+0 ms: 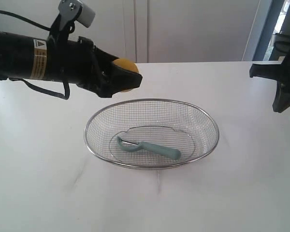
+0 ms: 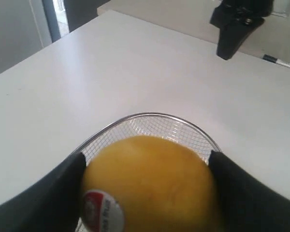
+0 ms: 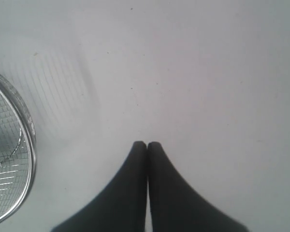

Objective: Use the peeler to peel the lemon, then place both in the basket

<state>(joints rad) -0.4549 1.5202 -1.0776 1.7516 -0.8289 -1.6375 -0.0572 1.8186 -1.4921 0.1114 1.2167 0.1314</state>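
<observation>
Your lemon [image 2: 150,186] is off the surface [image 1: 38,169], clamped in your left hand [image 1: 130,77]: its two black fingers [image 2: 241,193] press on opposite sides of the fruit, spread wide by its girth. In the left wrist view the yellow skin fills the gap between them, and a small red-and-white sticker [image 2: 102,212] shows on the fruit close to one finger. In the exterior view the lemon hangs at about 11 o'clock from the basket [image 1: 152,100], just outside and above the rim on that side, and only a little yellow peeks out above and below the near finger. From the wrist camera you see the curve of the basket's rim and some mesh just past the lemon. The peeler [image 1: 150,147] lies flat on the basket's mesh floor, a little toward the 6 o'clock side, with its metal blade head pointing to about 10 o'clock and its pale teal handle running out toward 4 o'clock. The basket itself rests on the white surface near the middle of the exterior view. Your right hand [image 3: 146,145] is at about 2 o'clock from the basket, well apart from it, above bare surface; its fingers are pressed together tip to tip with nothing between them, and the basket's rim shows at the edge of its wrist view.
</observation>
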